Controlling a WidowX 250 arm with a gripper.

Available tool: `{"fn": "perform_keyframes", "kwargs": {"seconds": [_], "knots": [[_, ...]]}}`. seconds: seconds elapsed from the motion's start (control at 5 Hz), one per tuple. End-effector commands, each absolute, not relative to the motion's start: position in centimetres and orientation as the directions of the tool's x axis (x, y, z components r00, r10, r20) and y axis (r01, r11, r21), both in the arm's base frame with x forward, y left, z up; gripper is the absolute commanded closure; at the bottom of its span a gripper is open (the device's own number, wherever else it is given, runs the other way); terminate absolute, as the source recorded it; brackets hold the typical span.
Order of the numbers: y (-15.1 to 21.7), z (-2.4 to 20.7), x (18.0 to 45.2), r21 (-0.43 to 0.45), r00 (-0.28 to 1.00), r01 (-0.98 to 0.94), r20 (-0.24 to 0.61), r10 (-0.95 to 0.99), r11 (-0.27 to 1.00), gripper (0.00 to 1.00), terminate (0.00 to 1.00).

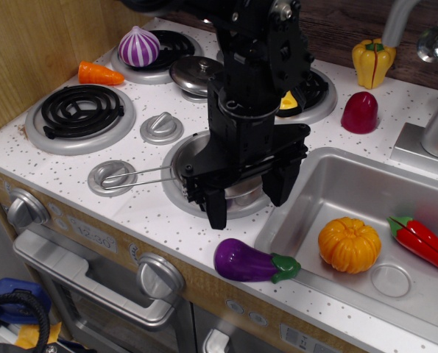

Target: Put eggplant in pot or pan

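Eggplant (pixel 246 259) lies on its side at the front edge of the bench (pixel 145 209), just beside the sink (pixel 329 176), stem end toward the orange pumpkin (pixel 349 244). Above and behind it hangs the black hand (pixel 249 202), fingers spread and pinching nothing, right over the steel pot (pixel 196 151) on its burner.

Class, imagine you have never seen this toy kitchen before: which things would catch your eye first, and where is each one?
The big black gripper dominates the middle, hanging open over the steel pot on the front burner. Just below it, the glossy purple eggplant lies on the counter's front edge, beside the sink. The bright orange pumpkin inside the sink stands out next.
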State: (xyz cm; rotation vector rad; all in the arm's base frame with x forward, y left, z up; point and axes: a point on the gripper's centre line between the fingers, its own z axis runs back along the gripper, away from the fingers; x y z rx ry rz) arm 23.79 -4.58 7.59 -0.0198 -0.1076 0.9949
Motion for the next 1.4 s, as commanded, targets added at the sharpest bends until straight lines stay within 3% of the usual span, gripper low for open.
{"fn": "perform_keyframes", "kwargs": {"seconds": [0.0, 0.4, 0.6, 1.0, 1.2], "knots": [[-4.6, 7.6, 23.8, -0.066, 0.54, -0.836, 0.081, 0.838, 0.545, 0.0, 0.0], [-4.9, 6.5, 24.1, -0.116, 0.301, -0.947, -0.003, 0.954, 0.299, 0.0, 0.0], [-4.6, 5.4, 24.4, -0.148, 0.234, -0.961, 0.016, 0.972, 0.234, 0.0, 0.0], [-4.5, 2.3, 23.2, -0.18, 0.164, -0.966, 0.133, 0.977, 0.187, 0.0, 0.0], [-4.2, 1.5, 22.8, -0.198, 0.153, -0.965, 0.12, 0.981, 0.174, 0.0, 0.0]]}}
